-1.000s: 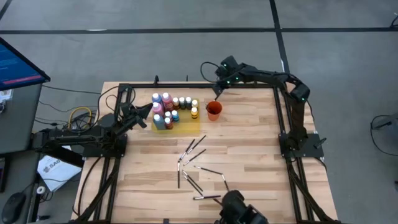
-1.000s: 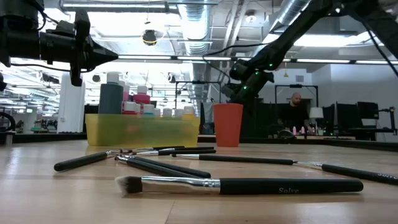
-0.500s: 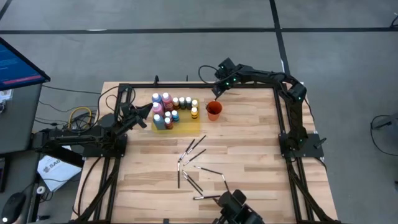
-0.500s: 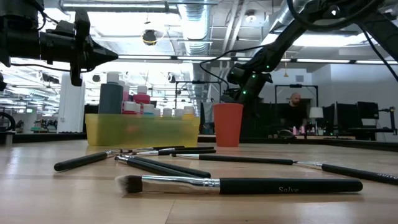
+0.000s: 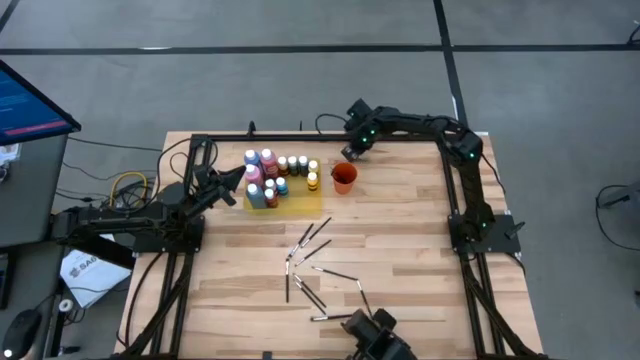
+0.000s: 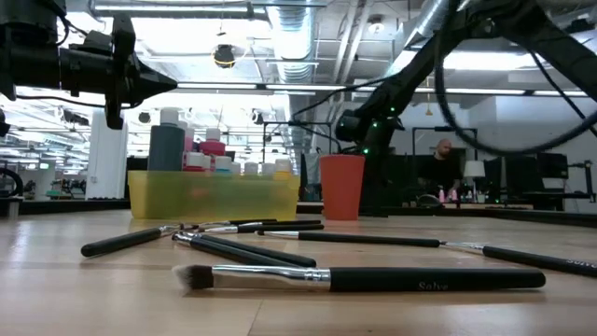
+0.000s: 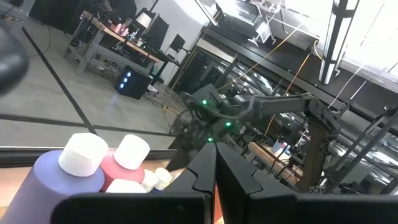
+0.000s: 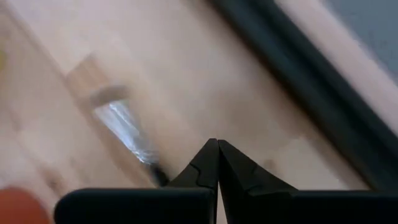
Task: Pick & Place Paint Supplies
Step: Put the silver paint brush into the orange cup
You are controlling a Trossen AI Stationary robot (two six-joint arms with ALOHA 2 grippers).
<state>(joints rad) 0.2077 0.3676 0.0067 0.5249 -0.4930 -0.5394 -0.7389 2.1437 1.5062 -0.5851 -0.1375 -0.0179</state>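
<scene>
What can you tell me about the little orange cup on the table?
The orange cup is small, round and orange-red, probably plastic. It stands upright with its open mouth up, slightly wider at the top than at the base. It sits on the wooden table near the far edge, just to the right of the yellow tray holding paint bottles, not touching it. The right gripper hangs close behind it, shut, not touching.

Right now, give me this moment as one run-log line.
left gripper: shut, empty, beside bottles | right gripper: shut, empty, behind orange cup | brushes: scattered on table

Dark jointed arms, green lights
</scene>
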